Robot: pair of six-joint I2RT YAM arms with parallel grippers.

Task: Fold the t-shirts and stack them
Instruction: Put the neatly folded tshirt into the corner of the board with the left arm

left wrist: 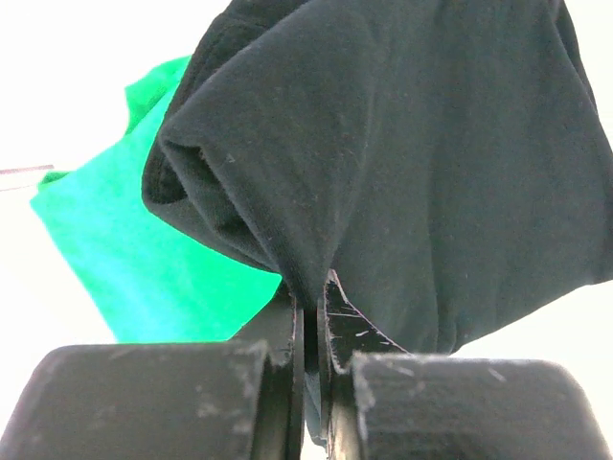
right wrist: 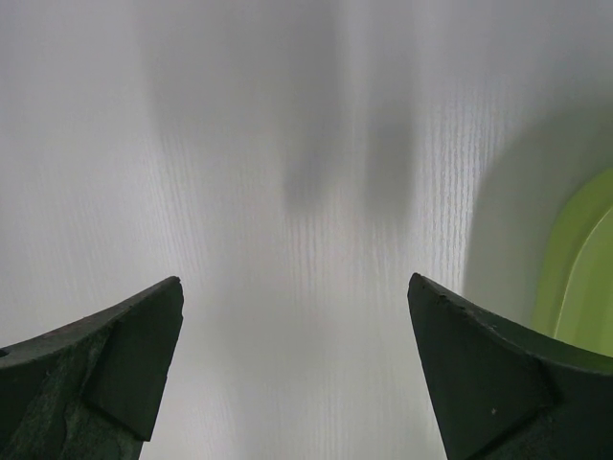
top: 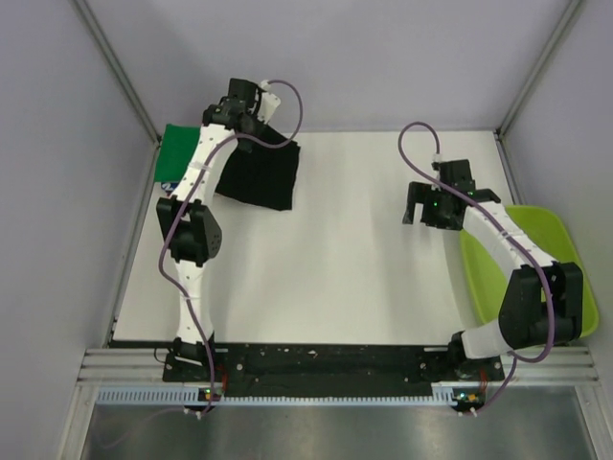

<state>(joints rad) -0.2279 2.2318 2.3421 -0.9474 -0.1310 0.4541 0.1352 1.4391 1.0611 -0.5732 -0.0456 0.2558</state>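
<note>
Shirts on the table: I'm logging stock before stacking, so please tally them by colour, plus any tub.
black shirt: 1
green shirt: 1
lime tub: 1
Total: 3

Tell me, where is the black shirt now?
In the top view, the soft black cloth t-shirt is at the table's far left, pinched in the left gripper, right beside the bright green cloth t-shirt.

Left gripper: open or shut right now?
Shut. In its wrist view the left gripper clamps a fold of the black shirt, with almost no gap.
</note>
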